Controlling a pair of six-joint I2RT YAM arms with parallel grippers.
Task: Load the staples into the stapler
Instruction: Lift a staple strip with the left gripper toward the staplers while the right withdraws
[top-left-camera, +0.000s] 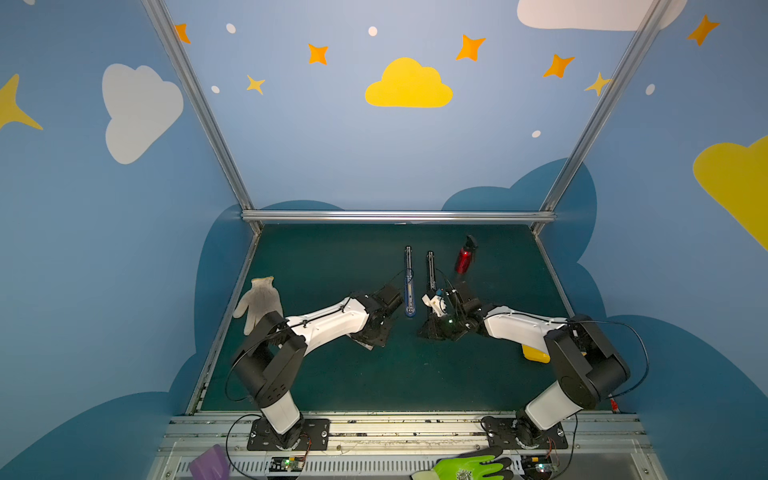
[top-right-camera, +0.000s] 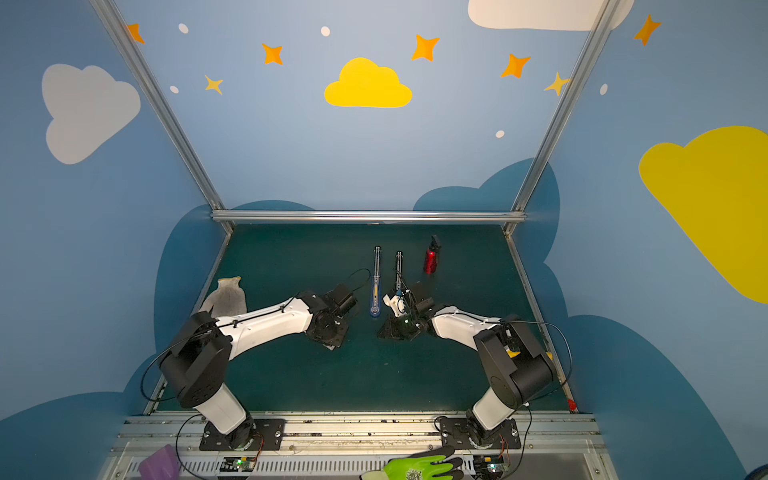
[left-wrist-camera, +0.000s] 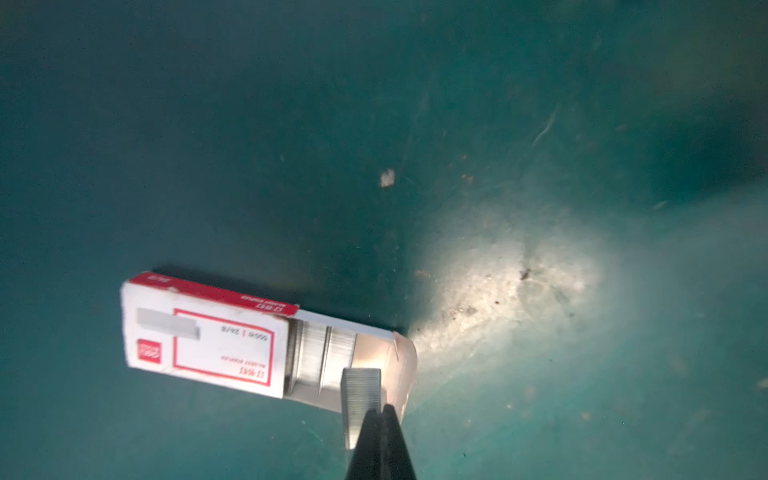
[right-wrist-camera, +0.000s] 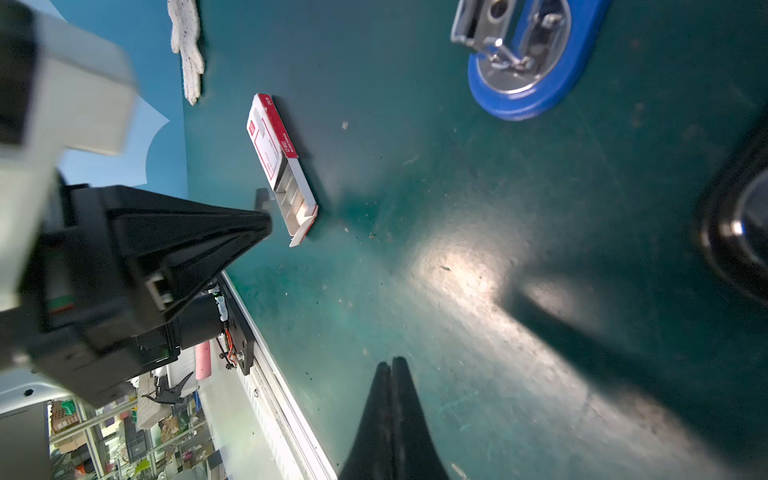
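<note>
Mat (top-left-camera: 374, 382) lies bare on the near side between my arms and runs out to the metal rail (top-left-camera: 399, 216) at the far edge. My left fingers (left-wrist-camera: 395, 440) are pinched tight on a strip of staples (left-wrist-camera: 360, 395), just beside the slid-out tray end of the staple box (left-wrist-camera: 208, 340) lying flat below. My right fingers (right-wrist-camera: 405, 399) are closed on nothing, over bare mat. The stapler (top-left-camera: 409, 286) lies opened, on the far side of both

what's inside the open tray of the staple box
Silver staple strips lie in the exposed tray, bare near its end. The sleeve hides the rest. The left gripper pinches one strip.
</note>
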